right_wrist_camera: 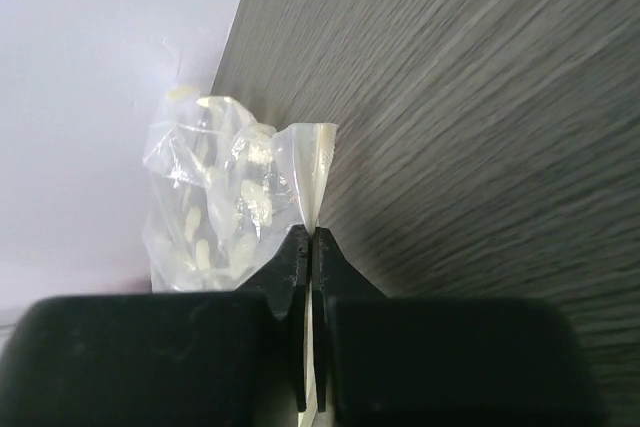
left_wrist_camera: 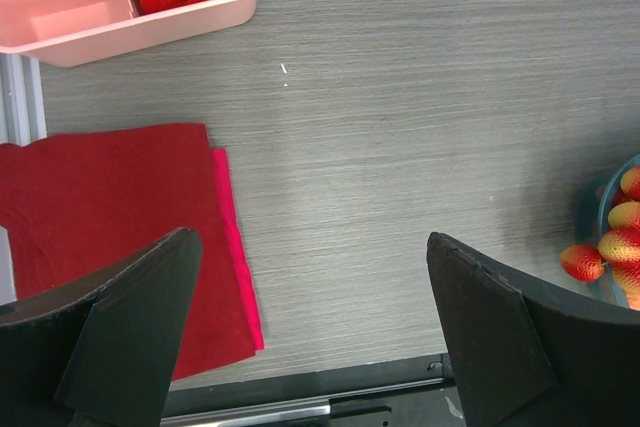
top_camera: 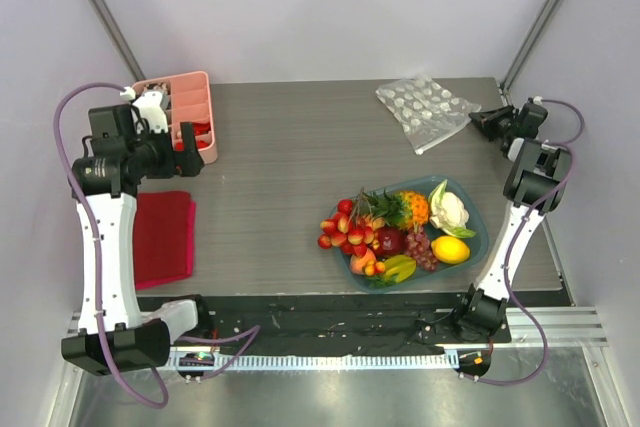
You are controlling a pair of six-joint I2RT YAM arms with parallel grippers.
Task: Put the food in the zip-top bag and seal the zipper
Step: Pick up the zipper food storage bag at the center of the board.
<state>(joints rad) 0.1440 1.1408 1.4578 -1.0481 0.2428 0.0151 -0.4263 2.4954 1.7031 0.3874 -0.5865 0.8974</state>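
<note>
Right gripper (right_wrist_camera: 308, 237) is clamped on a thin fold at the edge of the zip-top bag (top_camera: 425, 107), which lies at 1 o'clock on the table (top_camera: 300, 167), near the back-right corner. Over at 10 o'clock the left gripper (left_wrist_camera: 310, 242) hangs with its jaws spread wide and nothing in them, by the pink tray (top_camera: 175, 112) and above the red cloth (top_camera: 160, 237). The food (top_camera: 395, 232) sits heaped on the teal plate (top_camera: 478, 239) at 5 o'clock, only a small gap from the bag.

The biggest risk, I judge, is that only a sliver of film is pinched. A pull could then let the slick plastic slip free, or drag the bag along crumpled with its mouth shut. A lesser risk is that the whitish zipper (right_wrist_camera: 322, 147) creases under the pinch and later seals badly.

No brand, label or writing is legible; the bag shows only white dots.
</note>
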